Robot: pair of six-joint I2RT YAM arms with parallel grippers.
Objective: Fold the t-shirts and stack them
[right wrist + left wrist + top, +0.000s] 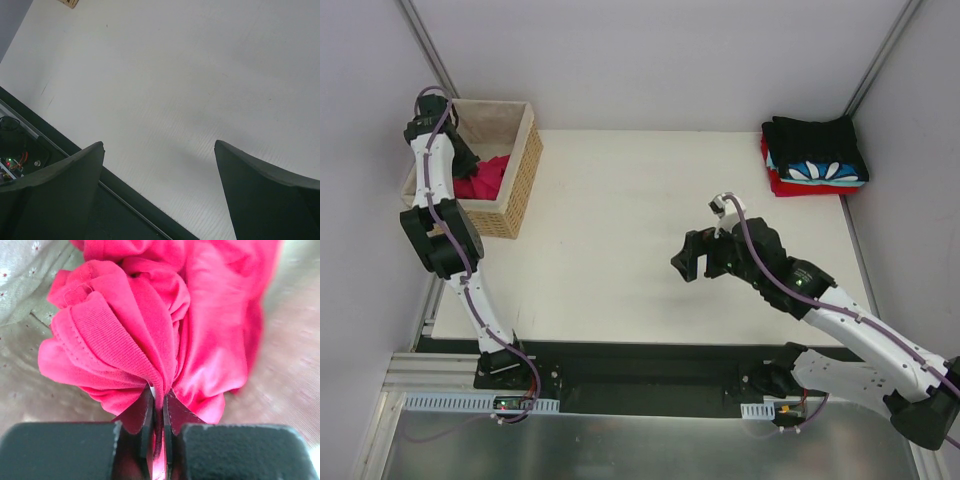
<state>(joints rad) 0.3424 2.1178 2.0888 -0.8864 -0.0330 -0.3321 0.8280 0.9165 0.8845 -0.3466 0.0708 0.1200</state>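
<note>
A crumpled crimson-pink t-shirt (485,178) lies inside the wicker basket (522,180) at the table's far left. My left gripper (470,162) reaches into the basket and is shut on a bunched fold of this shirt (150,330); the cloth is pinched between the fingertips (142,412). A stack of folded shirts sits at the far right corner: black (815,140) on top, blue-white patterned (830,172) under it, red (790,187) at the bottom. My right gripper (692,262) is open and empty above the bare table (200,75), its fingers (75,170) wide apart.
The basket has a beige dotted lining (30,340). The white table (620,250) runs between basket and stack. Its dark front rail (125,200) lies below my right gripper. Grey walls and metal posts (425,45) close the back and sides.
</note>
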